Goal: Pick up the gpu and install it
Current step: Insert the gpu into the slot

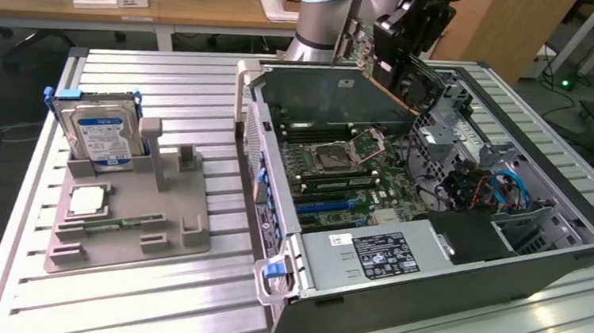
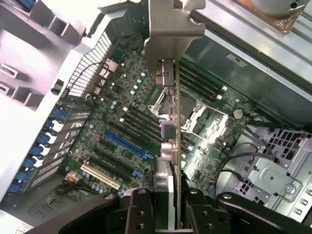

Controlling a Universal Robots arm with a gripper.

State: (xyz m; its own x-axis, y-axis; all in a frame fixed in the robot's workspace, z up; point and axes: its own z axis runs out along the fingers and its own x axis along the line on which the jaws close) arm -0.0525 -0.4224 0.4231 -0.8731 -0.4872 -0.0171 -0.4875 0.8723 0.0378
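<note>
**Card held over the open case**

The pincer (image 1: 401, 33) (image 2: 168, 207) was closed on the gpu (image 1: 412, 76) (image 2: 170, 131), its dark fingers (image 2: 139, 209) pressing the card from either side; the gpu hung edge-on in the air above the open computer case (image 1: 544, 261), touching nothing below; in the wrist view its silver bracket (image 2: 173, 29) stood at the end away from the pincer; under the card lay the motherboard (image 1: 340, 170) (image 2: 117, 122), with a long blue slot (image 2: 124, 144) off to one side of the card's edge and not under it; in the exterior view the gpu sat over the far part of the case, close to the arm's base (image 1: 324, 17); on the exterior view's left a hard drive (image 1: 103, 135) stood upright in a grey holder (image 1: 164, 239) on the ribbed metal surface (image 1: 137, 305), well apart from the case.
</note>
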